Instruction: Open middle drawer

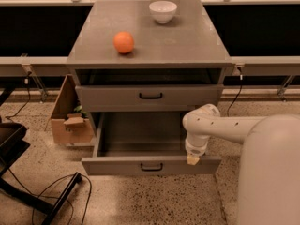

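Note:
The middle drawer (pixel 151 165) stands pulled well out of the grey cabinet. Its wide flat front with a small black bar handle (pixel 151 167) faces me, and its deep plain grey tray (pixel 140 135) shows bare inside. My gripper (pixel 193 160) points down at the right end of the drawer front's top edge, right of the handle. The white arm (pixel 220 125) reaches in from the right. The uppermost drawer (pixel 150 96) above is shut. The lowest drawer is hidden under the open one.
An orange (pixel 123 42) and a white bowl (pixel 162 11) sit on the cabinet top (pixel 187 41). A cardboard box (pixel 70 121) stands left of the cabinet. Black cables (pixel 61 196) and a dark chair base (pixel 9 144) lie on the floor at left.

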`<state>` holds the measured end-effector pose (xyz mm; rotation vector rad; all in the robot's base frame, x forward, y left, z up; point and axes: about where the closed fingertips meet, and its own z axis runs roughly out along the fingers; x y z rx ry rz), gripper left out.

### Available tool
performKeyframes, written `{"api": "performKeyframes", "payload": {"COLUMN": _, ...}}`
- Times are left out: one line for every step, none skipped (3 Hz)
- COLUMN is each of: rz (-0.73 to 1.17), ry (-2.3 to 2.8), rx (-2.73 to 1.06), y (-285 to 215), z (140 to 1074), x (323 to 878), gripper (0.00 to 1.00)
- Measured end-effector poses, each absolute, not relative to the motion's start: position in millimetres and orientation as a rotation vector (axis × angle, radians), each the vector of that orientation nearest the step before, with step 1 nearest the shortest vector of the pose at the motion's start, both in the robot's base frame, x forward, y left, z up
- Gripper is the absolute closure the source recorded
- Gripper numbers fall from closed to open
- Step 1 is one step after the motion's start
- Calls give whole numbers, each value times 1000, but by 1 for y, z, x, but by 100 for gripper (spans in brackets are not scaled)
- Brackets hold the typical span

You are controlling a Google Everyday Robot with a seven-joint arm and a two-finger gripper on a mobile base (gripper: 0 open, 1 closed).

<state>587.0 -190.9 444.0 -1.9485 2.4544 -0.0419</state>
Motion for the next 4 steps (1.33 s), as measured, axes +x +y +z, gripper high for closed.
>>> {"api": "performKeyframes", "payload": {"rz": -60, "ry": 2454, "rx": -1937, "y": -192, "z": 445, "x": 570, "gripper": 100}}
{"api": "performKeyframes", "payload": {"rz": -60, "ry": 2454, "rx": -1937, "y": -192, "z": 445, "x": 570, "gripper": 100}}
{"api": "performKeyframes", "payload": {"rz": -75, "ry": 2452, "rx": -1931, "y": -193, "z": 445, "x": 559, "gripper": 100}}
{"api": "performKeyframes", "payload": {"rz": -91, "ry": 2449, "rx": -1924, "y": -195, "z": 446, "x": 545, "gripper": 100}}
